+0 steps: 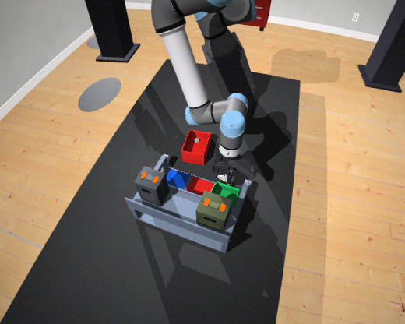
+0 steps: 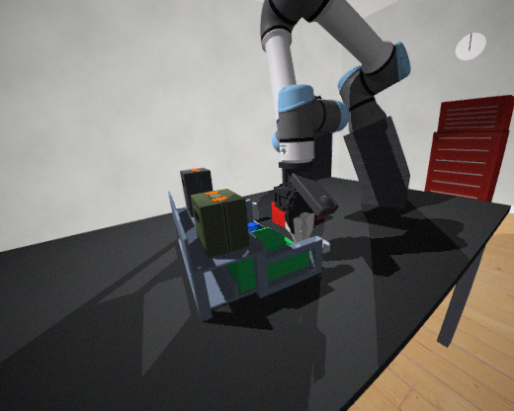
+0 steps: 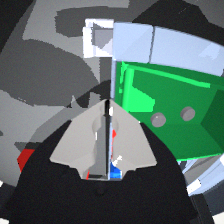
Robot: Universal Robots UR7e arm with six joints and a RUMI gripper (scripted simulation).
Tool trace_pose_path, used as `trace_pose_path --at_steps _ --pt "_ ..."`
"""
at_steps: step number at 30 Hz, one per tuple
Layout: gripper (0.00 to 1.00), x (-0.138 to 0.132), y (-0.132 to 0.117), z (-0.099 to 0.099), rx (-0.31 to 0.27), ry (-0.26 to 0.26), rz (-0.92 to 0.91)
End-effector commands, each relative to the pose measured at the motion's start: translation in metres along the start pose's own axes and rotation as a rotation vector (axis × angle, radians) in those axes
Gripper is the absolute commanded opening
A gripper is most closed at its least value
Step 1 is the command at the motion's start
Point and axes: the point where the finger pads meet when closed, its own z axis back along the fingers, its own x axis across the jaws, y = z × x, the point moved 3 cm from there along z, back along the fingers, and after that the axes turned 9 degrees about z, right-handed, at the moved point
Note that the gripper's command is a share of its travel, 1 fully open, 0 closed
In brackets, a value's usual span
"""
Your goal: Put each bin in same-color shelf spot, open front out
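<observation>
We see plain pale grey walls (image 1: 51,27) (image 2: 124,99), with a white baseboard (image 1: 327,29) along the floor in the top view and an outlet (image 1: 355,17) at its upper right. Light wooden planks (image 1: 350,156) (image 2: 474,321) cover the floor, crossed by shadows. At the right of the exterior view we find a tall red tool cabinet (image 1: 262,15) (image 2: 467,163) with rows of pale handles, and a round white clock (image 2: 471,46) above it. We see a black table top (image 1: 128,249) (image 2: 99,316) on a grey leg (image 2: 460,306). Dark, square-based columns (image 1: 110,29) (image 1: 389,51) stand at the top view's upper corners. Light casts hard-edged shadows across the table.
</observation>
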Motion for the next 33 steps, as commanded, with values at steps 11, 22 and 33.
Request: trace_pose_path --at_steps 11,22,33 --pt "0.0 -0.001 0.0 0.002 0.0 -0.002 0.0" --pt "0.0 -0.012 0.002 0.013 0.0 -0.002 0.0" --pt "0.0 -0.019 0.003 0.02 0.0 -0.002 0.0"
